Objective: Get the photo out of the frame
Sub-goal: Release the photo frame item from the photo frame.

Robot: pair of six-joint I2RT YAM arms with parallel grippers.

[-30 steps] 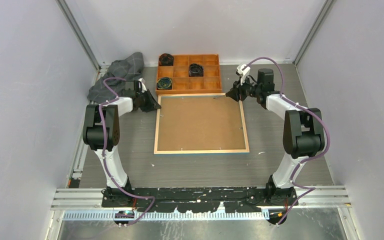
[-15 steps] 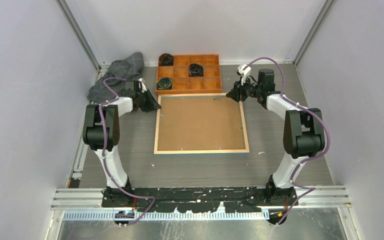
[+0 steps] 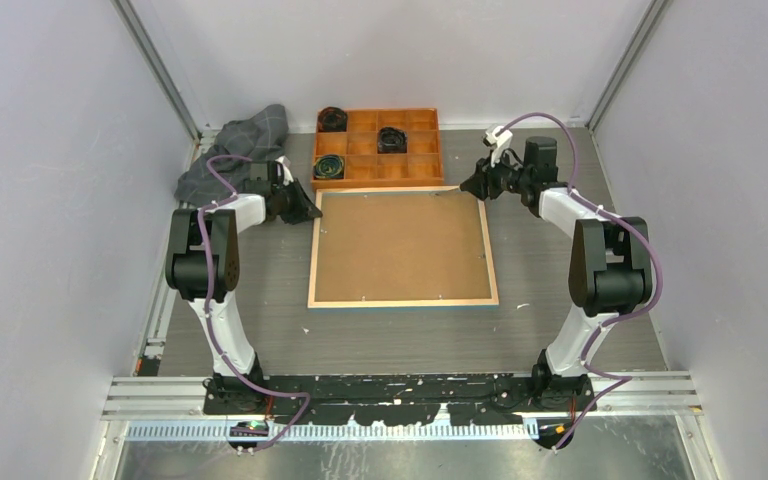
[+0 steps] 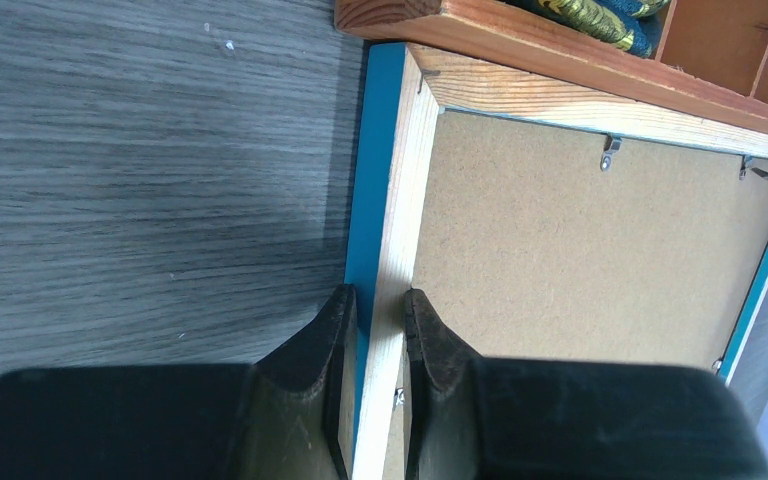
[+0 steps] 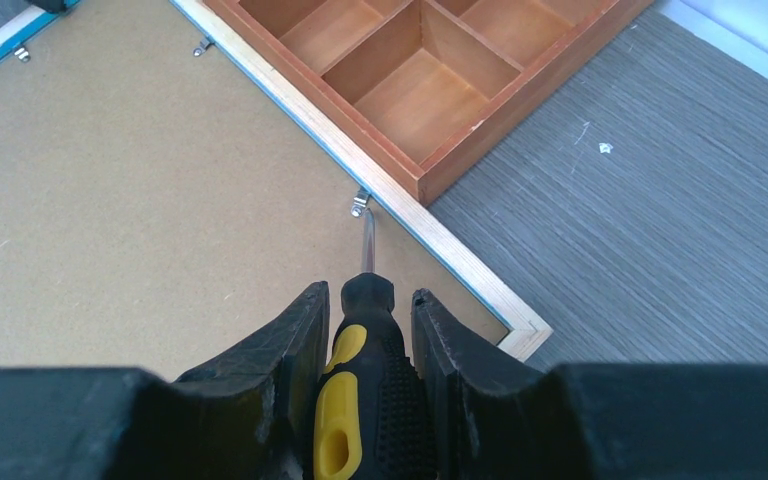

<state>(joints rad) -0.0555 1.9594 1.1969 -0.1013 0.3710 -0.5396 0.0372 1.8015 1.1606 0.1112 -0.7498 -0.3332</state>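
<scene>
Blue frame face down on the grey worktop, back upward, between the two grippers.

The frame is wider than deep, so its long axis runs left to right; its sides run parallel to the worktop's edges, and the brown backing board fills it and hides the photo entirely. The orange compartment tray touches the frame's far rim, just beyond both grippers. The left gripper pinches the frame's left wooden rim near the far corner, one finger on each side. The right gripper is clamped on a black-and-yellow screwdriver, whose shaft points straight ahead from it to a small metal tab on the far rim. The handle's butt is cut off from view.
</scene>
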